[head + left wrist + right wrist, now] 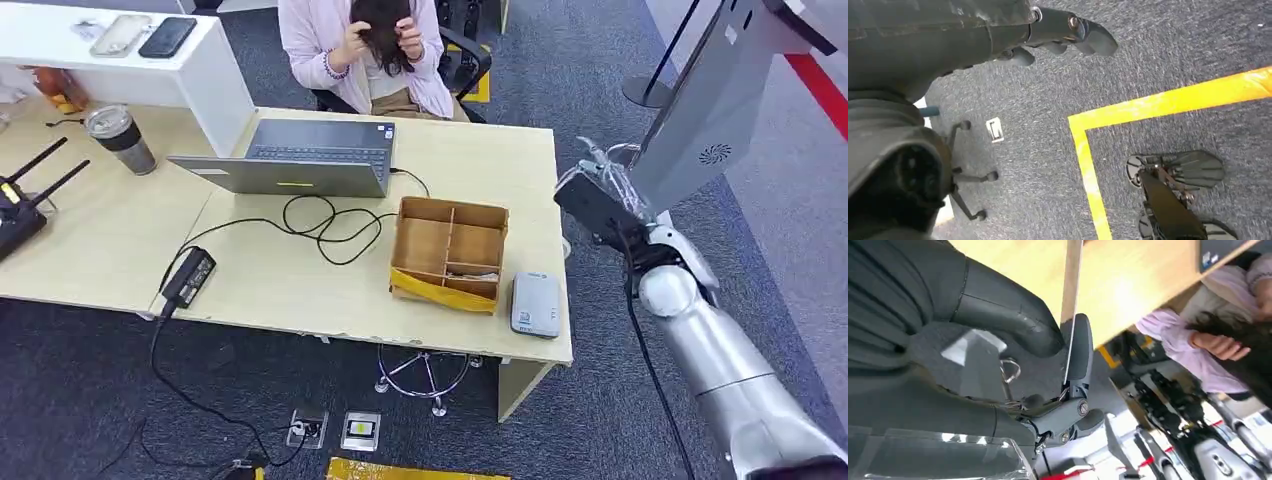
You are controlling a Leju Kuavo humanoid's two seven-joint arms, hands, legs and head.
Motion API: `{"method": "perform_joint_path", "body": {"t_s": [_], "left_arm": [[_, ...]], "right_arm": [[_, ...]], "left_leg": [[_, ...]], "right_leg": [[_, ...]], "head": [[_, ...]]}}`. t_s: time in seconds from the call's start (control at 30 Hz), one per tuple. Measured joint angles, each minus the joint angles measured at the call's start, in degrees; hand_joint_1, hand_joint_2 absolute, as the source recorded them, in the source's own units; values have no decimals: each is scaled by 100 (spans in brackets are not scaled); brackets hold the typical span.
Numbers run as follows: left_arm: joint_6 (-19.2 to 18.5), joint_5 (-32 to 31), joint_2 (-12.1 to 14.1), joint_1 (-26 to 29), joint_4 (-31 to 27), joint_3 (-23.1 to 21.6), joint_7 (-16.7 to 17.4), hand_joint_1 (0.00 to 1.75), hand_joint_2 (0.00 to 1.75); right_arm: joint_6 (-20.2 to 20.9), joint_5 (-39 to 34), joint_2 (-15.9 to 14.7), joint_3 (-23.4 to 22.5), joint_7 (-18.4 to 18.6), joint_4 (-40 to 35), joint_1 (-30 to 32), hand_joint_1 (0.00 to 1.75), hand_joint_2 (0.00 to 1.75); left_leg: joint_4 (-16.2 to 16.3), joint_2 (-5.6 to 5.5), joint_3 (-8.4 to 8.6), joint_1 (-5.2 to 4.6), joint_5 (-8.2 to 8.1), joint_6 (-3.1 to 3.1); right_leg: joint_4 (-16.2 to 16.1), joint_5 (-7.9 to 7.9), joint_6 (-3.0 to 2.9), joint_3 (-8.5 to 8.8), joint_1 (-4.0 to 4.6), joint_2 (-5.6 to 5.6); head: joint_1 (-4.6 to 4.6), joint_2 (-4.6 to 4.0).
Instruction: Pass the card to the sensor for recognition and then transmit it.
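Head view: I log a pale wood desk on dark grey carpet. Landmark: wooden divided box. Grey sensor just right of it; laptop to its left rear; person seated behind; my right hand off the desk edge beyond.

Left wrist view: my left hand hangs over carpet and yellow floor tape, fingers open, holding nothing.

Right wrist view: thumb and finger pinch a thin card edge-on.

Pale wood desk, brown divided box, grey laptop, dark speckled carpet
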Motion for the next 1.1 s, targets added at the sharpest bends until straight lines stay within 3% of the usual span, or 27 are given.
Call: {"method": "perform_joint_path", "body": {"t_s": [0.23,0.5,1.1], "left_arm": [[-11,-35,-2,-156,0,-129,22,0,0],[-7,39,-11,-194,0,-186,114,0,0],[-11,61,-2,-221,0,-267,206,0,0]], "right_arm": [[4,223,411,39,-394,762,-571,175,175],[-2,319,934,87,-501,1780,-1025,175,175],[-7,319,1331,129,-453,2711,-1242,175,175]], "left_leg": [[0,0,0,1,1,-1],[0,-4,-2,3,1,-1],[0,-2,0,6,2,-3]], "right_leg": [[3,0,-1,1,2,0],[2,0,-1,-2,3,-2],[1,0,-2,-3,5,1]], "head": [[-2,0],[-2,0],[0,0]]}}
